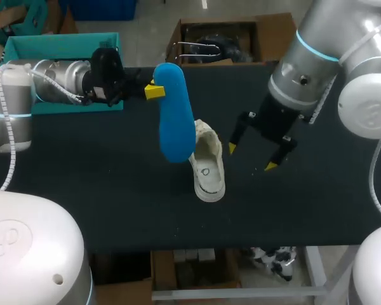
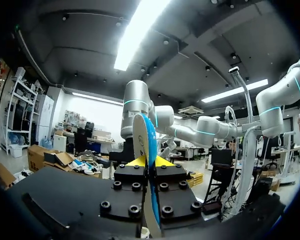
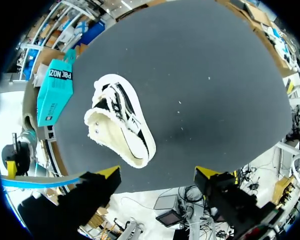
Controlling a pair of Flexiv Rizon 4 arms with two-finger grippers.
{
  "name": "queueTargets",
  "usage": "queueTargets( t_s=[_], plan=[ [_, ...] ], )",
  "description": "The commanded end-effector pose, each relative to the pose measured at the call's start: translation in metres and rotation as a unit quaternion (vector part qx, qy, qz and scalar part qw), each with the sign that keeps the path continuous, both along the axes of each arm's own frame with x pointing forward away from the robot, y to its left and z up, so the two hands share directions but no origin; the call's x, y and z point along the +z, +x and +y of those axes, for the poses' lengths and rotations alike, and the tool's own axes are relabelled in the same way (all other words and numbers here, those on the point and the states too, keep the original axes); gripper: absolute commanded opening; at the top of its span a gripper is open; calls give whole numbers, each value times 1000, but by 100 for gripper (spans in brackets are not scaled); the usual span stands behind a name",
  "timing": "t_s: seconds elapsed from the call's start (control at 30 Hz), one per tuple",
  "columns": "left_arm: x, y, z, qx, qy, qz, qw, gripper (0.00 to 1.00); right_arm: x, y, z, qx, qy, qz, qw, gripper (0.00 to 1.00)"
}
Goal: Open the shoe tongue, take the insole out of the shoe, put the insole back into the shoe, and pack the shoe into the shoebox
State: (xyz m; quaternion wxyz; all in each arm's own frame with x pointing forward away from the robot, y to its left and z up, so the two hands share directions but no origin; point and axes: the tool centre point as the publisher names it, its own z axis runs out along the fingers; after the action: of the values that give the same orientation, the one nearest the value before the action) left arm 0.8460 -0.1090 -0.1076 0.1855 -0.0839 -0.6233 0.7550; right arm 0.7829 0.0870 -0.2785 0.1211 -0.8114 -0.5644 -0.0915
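Left end effector (image 1: 155,91), horizontal, seemingly clamps raised insole (image 1: 176,117).

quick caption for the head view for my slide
Left gripper holds the blue insole in the air by the white shoe; right gripper hovers open on its other side.

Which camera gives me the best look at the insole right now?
Head view: the whole blue insole shows, pinched at one end by the left gripper. Left wrist sees it edge-on; right wrist catches only a sliver.
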Motion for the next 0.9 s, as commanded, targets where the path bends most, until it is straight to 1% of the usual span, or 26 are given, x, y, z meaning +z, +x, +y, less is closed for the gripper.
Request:
queueTargets(
  t_s=[0.03,0.17,0.27,0.3,0.33,0.37,0.4,0.43,0.8,0.83,0.87,0.9],
  plan=[
    [-1,-12,-1,38,-4,12,999,0,-10,-6,2,-10,-1,-20,1000,100],
    [1,-13,-5,48,-3,25,999,0,-12,-9,4,-7,2,-20,1000,100],
    [3,-11,-8,71,-4,47,996,0,-13,-12,3,-19,6,-12,1000,100],
    [3,-10,-9,78,-3,54,995,0,-14,-13,1,-39,15,0,999,100],
    [3,-10,-9,78,-3,54,995,0,-14,-15,-2,-76,28,12,997,100],
    [3,-10,-9,78,-3,54,995,0,-12,-18,-7,-111,22,17,993,100],
    [3,-10,-9,78,-3,54,995,0,-7,-22,-10,-129,5,23,991,100],
    [3,-10,-9,78,-3,54,995,0,0,-28,-10,-132,-1,2,991,100],
    [3,-10,-9,78,-3,54,995,0,0,-28,-10,-132,-1,2,991,100],
    [3,-10,-9,78,-3,54,995,0,3,-20,-5,-127,4,20,992,100],
    [3,-10,-9,78,-3,54,995,0,7,-14,0,-137,-1,40,990,100],
    [3,-10,-9,78,-3,54,995,0,11,-6,3,-178,-5,65,982,100]
  ],
)
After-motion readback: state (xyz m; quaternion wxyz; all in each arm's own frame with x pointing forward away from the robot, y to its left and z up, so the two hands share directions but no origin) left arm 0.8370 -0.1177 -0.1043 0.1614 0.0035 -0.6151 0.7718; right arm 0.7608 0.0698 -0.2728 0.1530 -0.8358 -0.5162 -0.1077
